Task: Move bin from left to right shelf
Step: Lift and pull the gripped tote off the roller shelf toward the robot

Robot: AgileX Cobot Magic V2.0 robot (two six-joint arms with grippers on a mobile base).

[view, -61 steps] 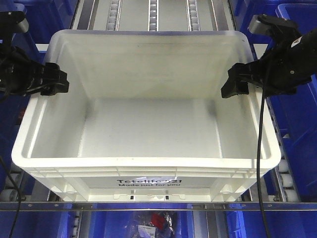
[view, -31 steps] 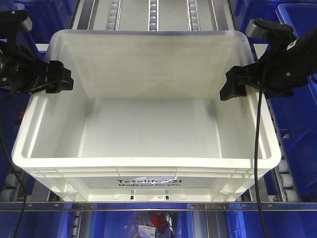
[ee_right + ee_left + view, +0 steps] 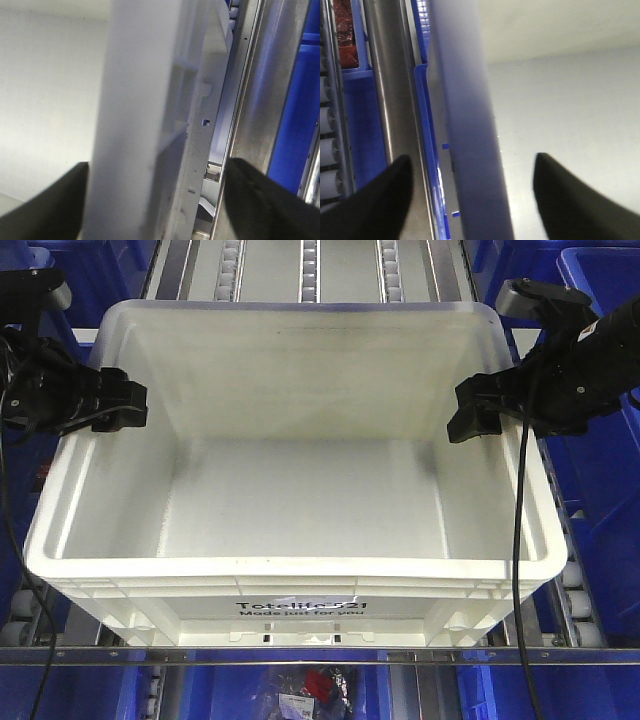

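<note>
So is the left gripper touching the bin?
Apart. The left wrist view shows the left gripper straddling the bin wall with a gap on each side.

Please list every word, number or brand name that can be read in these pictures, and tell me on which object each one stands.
"Totelife 521": black print on the front side of the white bin, partly washed out by glare.
"Made just for you": smaller black print directly under it, on the same side.
White label in the blue bin below: too small to read.
The two wrist views show no text.
</note>
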